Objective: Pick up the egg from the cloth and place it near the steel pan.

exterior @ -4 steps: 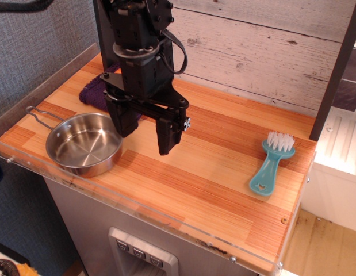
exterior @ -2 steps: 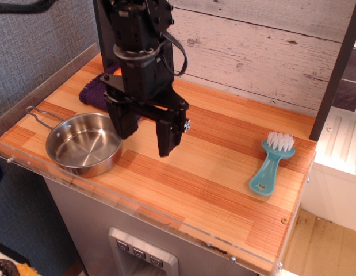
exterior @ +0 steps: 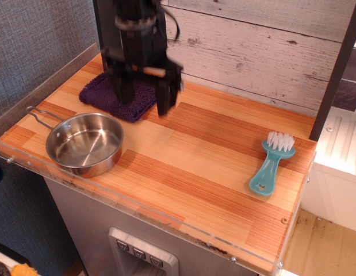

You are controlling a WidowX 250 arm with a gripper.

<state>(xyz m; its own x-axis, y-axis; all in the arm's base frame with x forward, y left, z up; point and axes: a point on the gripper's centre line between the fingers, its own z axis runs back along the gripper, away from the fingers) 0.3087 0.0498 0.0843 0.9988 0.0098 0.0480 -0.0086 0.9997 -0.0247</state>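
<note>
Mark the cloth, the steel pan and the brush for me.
cloth (exterior: 99,92): main camera view, bare left part of the knit.
steel pan (exterior: 84,145): main camera view, inner floor.
brush (exterior: 265,175): main camera view, teal handle.

Arm pulled back toward the rear-left corner

The black gripper (exterior: 145,102) has risen and now hangs in front of the fuzzy dark purple cloth (exterior: 118,98).

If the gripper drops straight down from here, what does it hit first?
Most likely the bare wood: the open gripper points down with its fingers over the wood in front of the cloth. The image is motion-blurred and the egg isn't visible, so depth is uncertain.
</note>
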